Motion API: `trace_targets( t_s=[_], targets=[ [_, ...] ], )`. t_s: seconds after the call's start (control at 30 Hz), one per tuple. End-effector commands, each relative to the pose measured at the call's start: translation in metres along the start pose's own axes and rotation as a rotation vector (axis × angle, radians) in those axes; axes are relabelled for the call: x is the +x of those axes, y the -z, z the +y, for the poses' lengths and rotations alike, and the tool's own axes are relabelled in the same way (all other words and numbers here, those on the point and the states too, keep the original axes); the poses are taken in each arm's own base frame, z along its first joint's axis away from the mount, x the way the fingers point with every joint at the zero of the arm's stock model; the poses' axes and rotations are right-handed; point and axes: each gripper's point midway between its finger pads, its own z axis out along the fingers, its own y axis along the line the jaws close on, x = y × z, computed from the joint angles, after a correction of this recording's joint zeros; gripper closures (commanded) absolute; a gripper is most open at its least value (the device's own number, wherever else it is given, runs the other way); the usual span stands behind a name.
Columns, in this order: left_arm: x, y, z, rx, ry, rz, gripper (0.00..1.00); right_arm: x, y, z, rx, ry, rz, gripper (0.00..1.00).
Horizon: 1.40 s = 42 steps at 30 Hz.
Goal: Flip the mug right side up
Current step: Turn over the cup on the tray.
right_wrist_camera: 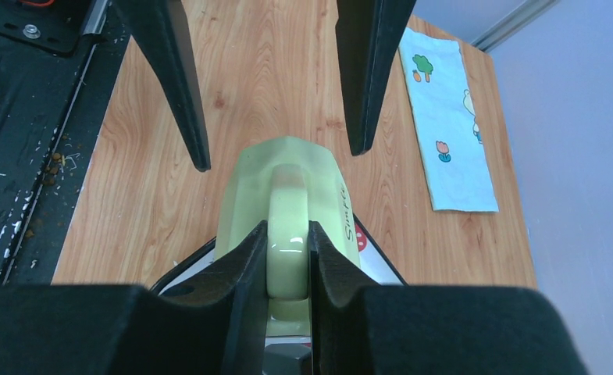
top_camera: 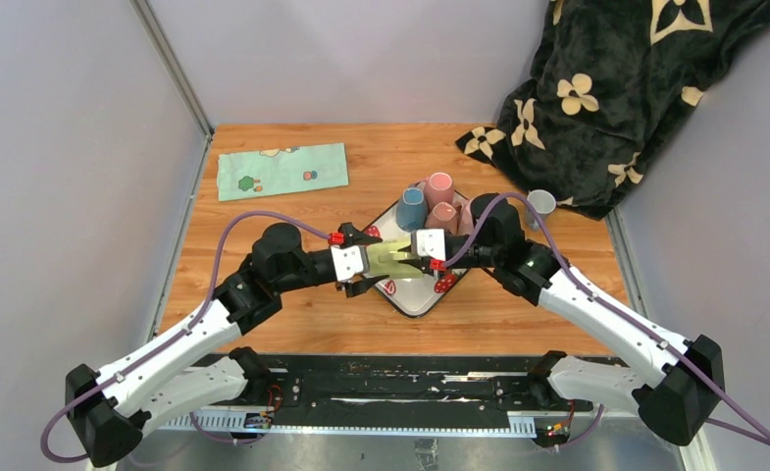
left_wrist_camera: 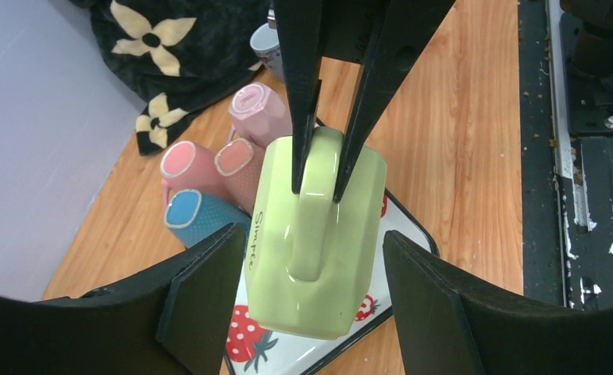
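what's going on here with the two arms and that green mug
The right gripper is shut on the handle of the light green mug, holding it on its side over the strawberry tray. The left gripper is open, its fingers either side of the mug's body, apparently not gripping. The mug is not yet upright.

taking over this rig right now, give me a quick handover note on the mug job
Grippers: the right gripper is shut on the handle of the green mug. The left gripper is open, one finger either side of the mug body, with gaps showing on both sides.
Where: the mug is over the strawberry tray, between the two grippers, and looks to be on its side. It does not touch the tray.
Done: mug gripped by its handle.
Left: finish turning it, set it down mouth up, release.
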Motion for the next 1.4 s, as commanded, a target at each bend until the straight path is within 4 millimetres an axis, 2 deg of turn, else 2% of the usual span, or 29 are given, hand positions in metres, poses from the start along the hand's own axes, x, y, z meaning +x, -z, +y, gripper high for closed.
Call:
trace_targets(
  t_s=[0.0,0.23,0.6,1.17,1.27,1.37],
  targets=[
    [-0.013,-0.004,0.001,0.025,-0.023,-0.033,0.29,-0.038,0.005,-0.005,0.005,0.150,-0.127,1.00],
    [-0.011,-0.009,-0.001,0.052,-0.019,-0.022,0.33,-0.047,0.009,-0.005,0.020,0.187,-0.163,1.00],
    [-0.005,-0.019,-0.010,0.142,-0.008,0.010,0.50,-0.050,0.010,-0.005,0.022,0.196,-0.173,1.00],
    [-0.001,-0.023,-0.012,0.167,-0.002,0.023,0.71,-0.051,0.007,-0.009,0.026,0.185,-0.180,1.00],
    [0.000,-0.024,-0.012,0.168,0.000,0.025,0.77,-0.051,0.006,-0.009,0.026,0.184,-0.185,1.00],
    [0.001,-0.024,-0.010,0.161,-0.002,0.032,0.90,-0.050,0.006,-0.009,0.024,0.181,-0.183,1.00]
  ],
)
